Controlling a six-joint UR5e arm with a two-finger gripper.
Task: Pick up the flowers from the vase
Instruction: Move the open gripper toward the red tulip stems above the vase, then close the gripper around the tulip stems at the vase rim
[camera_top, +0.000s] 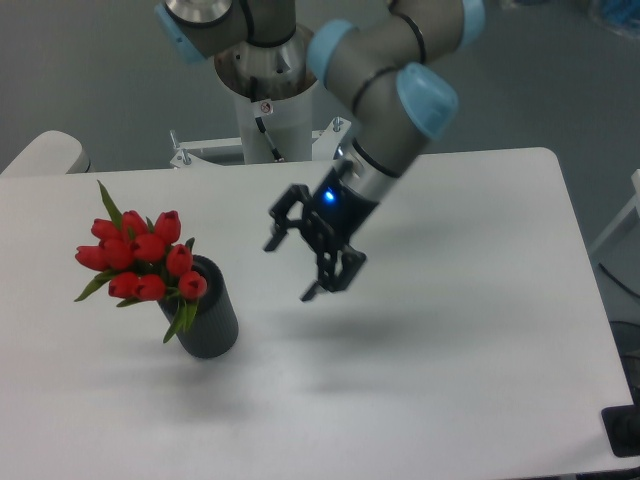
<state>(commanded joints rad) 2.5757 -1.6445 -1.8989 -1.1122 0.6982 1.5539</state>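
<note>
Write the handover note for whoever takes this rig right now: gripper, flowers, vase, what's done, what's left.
Gripper: open, empty, raised above the table, to the right of the vase and apart from it.
Flowers: red tulip bunch in the vase, leaning out to its left.
Vase: upright on the left part of the table.
Done: nothing grasped yet.
Left: reach the flowers, close on the bunch, lift it out of the vase.

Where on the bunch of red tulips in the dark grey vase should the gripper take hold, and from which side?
Probably the gathered part just above the mouth of the dark grey textured vase, under the red tulip buds, where the bunch is narrowest. The open two-finger gripper is to the right of the bunch, which leans left, so coming from the right and lifting along the lean seems best.
</note>
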